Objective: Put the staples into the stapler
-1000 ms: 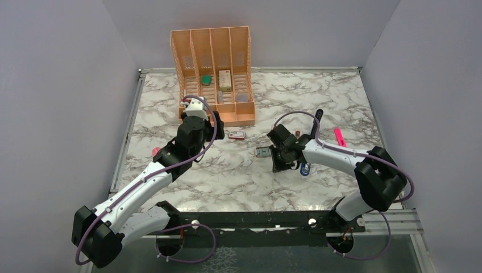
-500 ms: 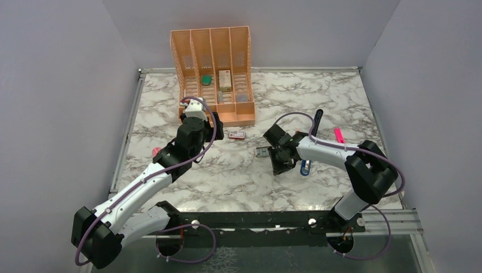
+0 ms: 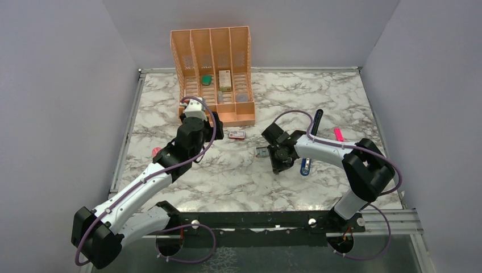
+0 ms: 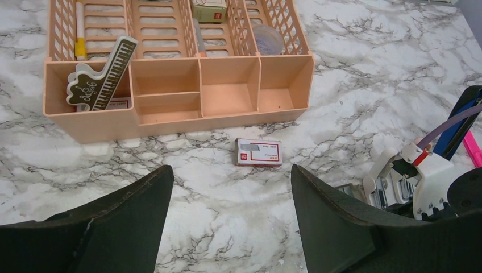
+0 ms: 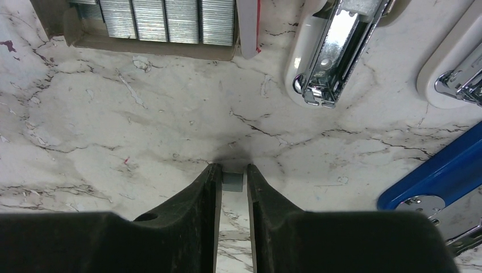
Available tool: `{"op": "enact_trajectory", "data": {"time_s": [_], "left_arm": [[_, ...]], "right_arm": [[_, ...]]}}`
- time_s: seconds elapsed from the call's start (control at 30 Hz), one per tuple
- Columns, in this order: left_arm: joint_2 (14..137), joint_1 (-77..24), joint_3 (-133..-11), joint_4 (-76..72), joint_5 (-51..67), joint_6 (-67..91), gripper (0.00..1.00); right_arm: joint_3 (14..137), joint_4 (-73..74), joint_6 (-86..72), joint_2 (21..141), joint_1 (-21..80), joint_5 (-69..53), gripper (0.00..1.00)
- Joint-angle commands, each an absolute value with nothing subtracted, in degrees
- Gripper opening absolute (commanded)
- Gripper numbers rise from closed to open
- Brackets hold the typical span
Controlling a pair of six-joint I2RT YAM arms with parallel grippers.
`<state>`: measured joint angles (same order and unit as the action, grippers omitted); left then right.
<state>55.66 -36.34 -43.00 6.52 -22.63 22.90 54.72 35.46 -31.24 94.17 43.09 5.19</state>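
My right gripper [image 5: 232,170] is shut on a short grey staple strip [image 5: 232,181], its tips down at the marble table; in the top view it [image 3: 278,164] is mid-table. The grey tray of staples [image 5: 165,20] lies just beyond, also seen from above [image 3: 262,152]. The blue stapler [image 3: 305,166] lies right of the gripper, its blue shell [image 5: 437,170] at the frame edge, its black end [image 3: 317,118] farther back. White-shelled parts with a silver channel [image 5: 327,51] lie ahead. The red-and-white sleeve [image 4: 258,152] lies empty. My left gripper [image 4: 230,170] is open and empty.
An orange desk organizer [image 3: 213,74] with several items stands at the back, close ahead of the left gripper [image 3: 199,116]. A pink marker [image 3: 339,135] lies at the right. A small pinkish object [image 3: 155,151] lies beside the left arm. Grey walls enclose the table.
My right arm has shifted slightly left and back, uncovering more of the blue stapler. The left arm has not moved.
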Motion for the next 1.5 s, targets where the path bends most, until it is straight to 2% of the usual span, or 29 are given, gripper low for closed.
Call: {"op": "enact_trajectory", "data": {"time_s": [0.0,0.2,0.5,0.73,0.93,1.47], "left_arm": [[55.33,-36.12,-42.54,5.36,-24.44,23.19,0.77],[55.49,-36.08,-42.55,5.37,-24.43,23.29,0.77],[55.51,-36.12,-42.54,5.41,-24.35,23.35,0.77],[55.41,-36.12,-42.63,5.65,-24.35,23.38,0.77],[55.61,-36.09,-42.69,5.65,-24.35,23.3,0.77],[56.41,-36.12,-43.07,6.1,-24.58,23.02,0.77]], "right_arm": [[55.62,36.42,-32.16,95.57,43.59,6.95,0.26],[55.11,36.56,-33.52,95.1,43.77,7.67,0.18],[55.52,35.99,-37.83,87.74,43.29,20.44,0.17],[54.99,31.99,-36.8,80.98,37.79,26.51,0.17],[51.6,24.18,-31.73,79.81,31.11,22.93,0.18],[49.32,20.49,-28.03,85.34,27.87,21.55,0.18]]}}
